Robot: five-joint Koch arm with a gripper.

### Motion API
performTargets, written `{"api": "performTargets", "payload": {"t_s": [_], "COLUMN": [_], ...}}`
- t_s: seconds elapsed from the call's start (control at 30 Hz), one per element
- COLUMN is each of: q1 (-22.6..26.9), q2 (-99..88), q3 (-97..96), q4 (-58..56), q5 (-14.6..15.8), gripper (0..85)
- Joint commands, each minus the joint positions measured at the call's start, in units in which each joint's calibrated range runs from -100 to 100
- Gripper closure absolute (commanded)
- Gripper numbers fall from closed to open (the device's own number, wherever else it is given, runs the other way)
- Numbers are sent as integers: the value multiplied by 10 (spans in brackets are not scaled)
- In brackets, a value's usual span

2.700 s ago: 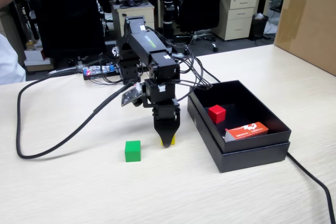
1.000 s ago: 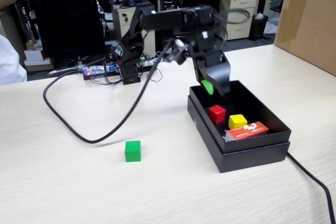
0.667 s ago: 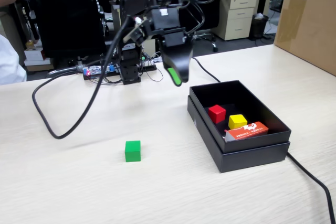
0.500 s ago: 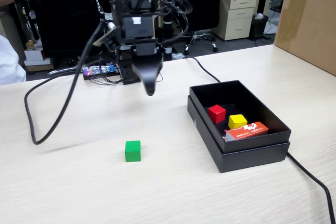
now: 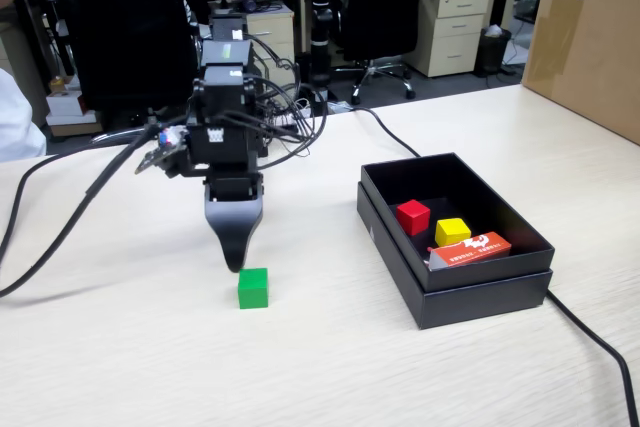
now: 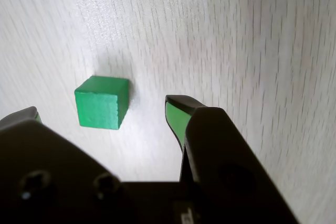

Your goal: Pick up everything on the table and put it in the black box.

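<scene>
the green cube (image 5: 253, 288) sits flat on the desk (image 5: 130, 347), alone on the bare wood, well to the left of the black box (image 5: 470, 292) in the fixed view. in the wrist view the green cube (image 6: 102, 102) lies between my two fingertips, nearer the left one, with pale desk (image 6: 252, 40) all around it.

my hand (image 5: 235, 264) hangs just above and slightly behind that cube in the fixed view, pointing straight down, not touching it. from that side my fingers line up one behind the other, but the wrist view shows my hand (image 6: 100, 111) spread apart, nothing held, a green-padded fingertip (image 6: 176, 116) to the right of the cube and the other tip just showing at the left edge.

the red cube (image 5: 412, 217) and the yellow cube (image 5: 452, 232) rest inside the black box, close together but apart, the red one farther back. a red-and-white carton (image 5: 470, 248) lies in the box beside them, at its near right corner, just in front of the yellow cube.

black cables (image 5: 60, 237) trail over the desk to my left, and one more runs off behind the box at the lower right. a big brown cardboard box (image 5: 585, 37) stands at the far right.
</scene>
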Motion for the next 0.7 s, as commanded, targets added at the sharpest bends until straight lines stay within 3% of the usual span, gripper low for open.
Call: {"api": "performTargets", "payload": {"t_s": [0.0,0.47,0.67], "q1": [0,4,5], "q2": [10,158,182], "q3": [63,156,154], "q4": [6,6,5], "q5": [-2,0,4], "gripper": [374,382,523]}}
